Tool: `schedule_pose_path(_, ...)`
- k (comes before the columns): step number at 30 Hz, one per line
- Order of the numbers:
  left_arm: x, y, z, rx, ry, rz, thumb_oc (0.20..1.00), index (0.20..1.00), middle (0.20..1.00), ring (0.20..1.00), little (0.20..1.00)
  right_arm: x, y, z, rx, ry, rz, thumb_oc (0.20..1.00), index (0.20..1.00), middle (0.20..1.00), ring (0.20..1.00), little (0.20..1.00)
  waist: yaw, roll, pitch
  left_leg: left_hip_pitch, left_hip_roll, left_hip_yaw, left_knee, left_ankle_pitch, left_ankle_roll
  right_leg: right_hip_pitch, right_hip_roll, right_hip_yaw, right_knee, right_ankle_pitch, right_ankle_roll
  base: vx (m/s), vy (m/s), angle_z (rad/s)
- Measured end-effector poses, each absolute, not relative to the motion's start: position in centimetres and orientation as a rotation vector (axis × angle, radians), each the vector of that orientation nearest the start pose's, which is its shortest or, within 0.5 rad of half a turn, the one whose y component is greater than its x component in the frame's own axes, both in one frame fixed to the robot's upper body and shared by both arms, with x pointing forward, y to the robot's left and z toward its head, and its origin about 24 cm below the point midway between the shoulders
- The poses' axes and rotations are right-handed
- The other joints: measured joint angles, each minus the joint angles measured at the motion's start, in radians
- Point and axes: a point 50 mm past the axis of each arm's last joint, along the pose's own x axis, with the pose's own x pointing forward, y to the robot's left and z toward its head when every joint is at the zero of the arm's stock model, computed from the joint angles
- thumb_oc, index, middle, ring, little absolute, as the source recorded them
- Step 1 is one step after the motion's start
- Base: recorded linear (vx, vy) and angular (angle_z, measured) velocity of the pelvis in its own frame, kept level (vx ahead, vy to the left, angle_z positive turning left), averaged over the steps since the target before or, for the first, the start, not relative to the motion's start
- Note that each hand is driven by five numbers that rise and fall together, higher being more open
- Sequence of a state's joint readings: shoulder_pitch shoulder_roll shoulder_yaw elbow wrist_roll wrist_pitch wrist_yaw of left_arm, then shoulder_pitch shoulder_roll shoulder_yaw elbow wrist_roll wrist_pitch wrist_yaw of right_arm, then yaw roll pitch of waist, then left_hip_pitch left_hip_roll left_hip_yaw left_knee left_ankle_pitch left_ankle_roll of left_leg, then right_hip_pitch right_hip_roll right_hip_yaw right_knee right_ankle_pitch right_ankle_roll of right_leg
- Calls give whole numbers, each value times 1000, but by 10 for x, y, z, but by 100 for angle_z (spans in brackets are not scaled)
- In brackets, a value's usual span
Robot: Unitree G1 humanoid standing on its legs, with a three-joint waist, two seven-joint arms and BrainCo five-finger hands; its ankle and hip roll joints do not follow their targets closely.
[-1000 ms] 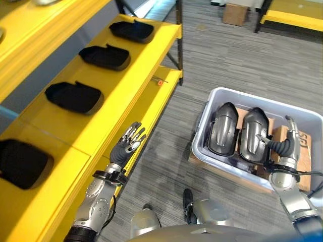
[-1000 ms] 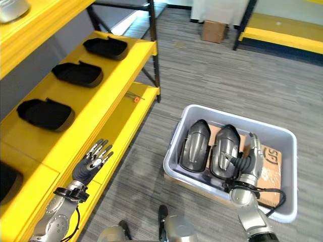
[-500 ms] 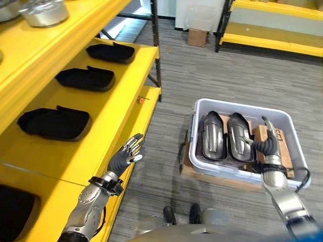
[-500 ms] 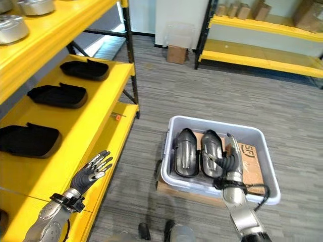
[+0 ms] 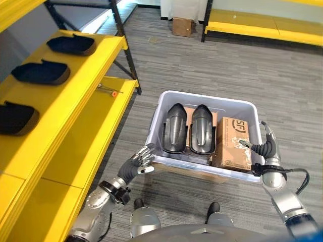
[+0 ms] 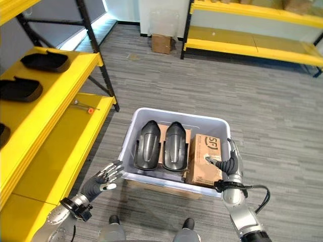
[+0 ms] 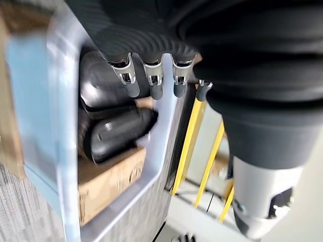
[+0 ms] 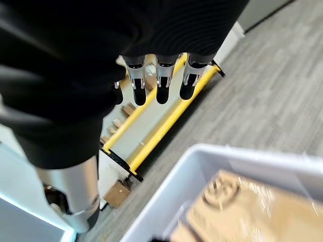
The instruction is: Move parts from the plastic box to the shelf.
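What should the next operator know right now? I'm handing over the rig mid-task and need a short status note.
Left robot hand: open, fingers straight, by the near left corner of the plastic box, holding nothing.
Right robot hand: open, upright by the box's right rim, holding nothing.
Two dark parts lie side by side in the box, beside a cardboard carton.
Black trays sit on the yellow shelf, at the robot's left.
Done: neither part in the box is picked up yet.
Left: grasp each part and carry it to the shelf.
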State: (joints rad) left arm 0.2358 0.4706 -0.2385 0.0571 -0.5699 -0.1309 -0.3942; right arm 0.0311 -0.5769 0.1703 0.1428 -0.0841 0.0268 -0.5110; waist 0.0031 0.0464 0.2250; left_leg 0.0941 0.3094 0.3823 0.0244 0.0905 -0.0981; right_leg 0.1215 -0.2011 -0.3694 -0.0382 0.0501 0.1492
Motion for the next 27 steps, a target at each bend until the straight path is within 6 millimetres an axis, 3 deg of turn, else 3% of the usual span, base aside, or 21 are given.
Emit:
schedule_pose_path(4,192,188,8,-218,158,-463,1000,1000,1000,1000,1000,238,-258,37,-747,41,-295,1000,1000,1000,1000,1000,-9,26,-17,11,14,-8,23,11,-13,10,8,6,19,-27,-4,122,-343,-5)
schedule_pose_path(7,204,191,8,-293,132,-357,1000,1000,1000,1000,1000,252,-237,31,-702,60,-137,1000,1000,1000,1000,1000,9,-9,-5,-31,34,-5,126,26,-7,-60,-20,15,191,-137,-11,90,-371,2)
schedule_pose_path(9,212,194,12,-277,115,-335,1000,1000,1000,1000,1000,263,-230,40,-667,29,-114,1000,1000,1000,1000,1000,26,-31,-8,-68,39,-6,167,73,-5,-93,-36,11,261,-178,-28,-18,-228,16)
schedule_pose_path(11,223,197,16,-270,89,-292,1000,1000,1000,1000,1000,281,-220,50,-624,-17,-110,1000,1000,1000,1000,1000,50,-42,2,-158,82,-32,309,139,-37,-132,-39,5,334,-214,-80,16,58,3)
schedule_pose_path(12,224,197,14,-280,97,-282,1000,1000,1000,1000,1000,286,-214,53,-607,-30,-99,1000,1000,1000,1000,1000,59,-38,1,-184,92,-56,339,173,-26,-127,-35,4,321,-211,-90,48,167,-7)
schedule_pose_path(13,223,196,11,-288,106,-265,1000,1000,1000,1000,1000,290,-204,57,-584,-55,-75,1000,1000,1000,1000,1000,57,-39,3,-197,85,-87,303,123,-58,-119,-31,12,301,-200,-91,57,283,-7)
schedule_pose_path(14,223,195,11,-293,105,-256,1000,1000,1000,1000,1000,292,-196,61,-577,-73,-45,1000,1000,1000,1000,1000,57,-24,2,-178,64,-93,205,103,-61,-120,-21,13,281,-187,-97,60,325,-11)
schedule_pose_path(16,225,190,12,-290,98,-243,1000,1000,1000,1000,1000,290,-191,57,-573,-53,-14,1000,1000,1000,1000,1000,48,20,7,-130,57,-70,7,104,-60,-122,-5,22,266,-177,-101,74,387,-17)
schedule_pose_path(17,225,188,11,-290,106,-245,1000,1000,1000,1000,1000,288,-188,52,-562,-30,12,1000,1000,1000,1000,1000,38,21,14,-110,58,-59,-49,102,-54,-129,-13,39,274,-182,-100,78,423,-41)
schedule_pose_path(19,225,185,9,-293,113,-259,1000,1000,1000,1000,1000,277,-188,40,-557,18,42,1000,1000,1000,1000,1000,27,30,15,-63,23,-62,-94,83,-25,-149,-48,84,294,-169,-59,101,392,-52)
schedule_pose_path(20,225,185,7,-296,119,-267,1000,1000,1000,1000,1000,266,-196,28,-544,83,57,1000,1000,1000,1000,1000,-11,73,7,-22,-18,-24,-84,50,-25,-118,-62,80,294,-157,-4,121,265,-12)
schedule_pose_path(22,230,191,10,-275,110,-279,1000,1000,1000,1000,1000,254,-190,12,-485,146,72,1000,1000,1000,1000,1000,-9,-5,16,-1,-95,-7,-71,22,-27,-86,-137,86,247,-126,27,141,206,0)
schedule_pose_path(23,230,195,11,-255,112,-283,1000,1000,1000,1000,1000,253,-181,9,-441,153,78,1000,1000,1000,1000,1000,-6,-35,16,-5,-115,-12,-62,14,-23,-71,-154,84,214,-98,24,140,163,-13)
schedule_pose_path(25,230,200,12,-226,118,-291,1000,1000,1000,1000,1000,255,-166,10,-373,140,83,1000,1000,1000,1000,1000,9,-57,10,-5,-129,-7,-41,-6,-10,-49,-156,71,168,-44,6,150,123,-6)
schedule_pose_path(27,229,201,14,-221,112,-292,1000,1000,1000,1000,1000,257,-160,13,-351,123,86,1000,1000,1000,1000,1000,24,-61,7,0,-132,-10,-37,-22,-10,-31,-158,56,153,-36,8,174,100,5)
